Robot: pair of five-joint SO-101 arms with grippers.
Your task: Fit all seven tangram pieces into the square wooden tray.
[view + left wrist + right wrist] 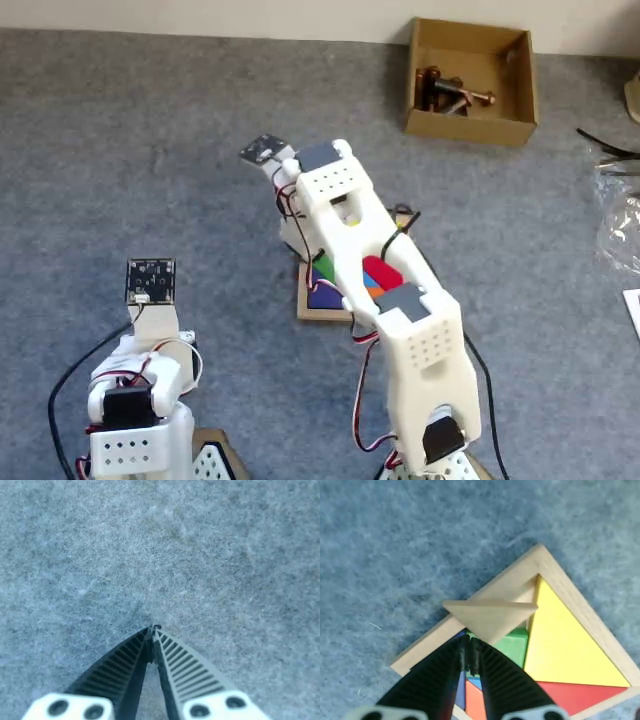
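Note:
The square wooden tray (580,597) lies on grey carpet and holds a large yellow triangle (565,640), a red piece (575,692), a green piece (515,642), an orange piece (475,700) and a blue piece (461,690). A plain wood triangle (490,617) lies tilted across the tray's rim and the green piece, not seated. My right gripper (469,641) is shut, its tips right at that triangle's edge. In the high view the right arm (345,200) stretches over the tray (318,310). My left gripper (152,628) is shut over bare carpet, holding nothing.
The left arm (140,390) sits folded at the near left. A cardboard box (470,80) with small metal parts stands at the back right. A clear plastic bag (620,230) and cables lie at the right edge. Open carpet spreads to the left of the tray.

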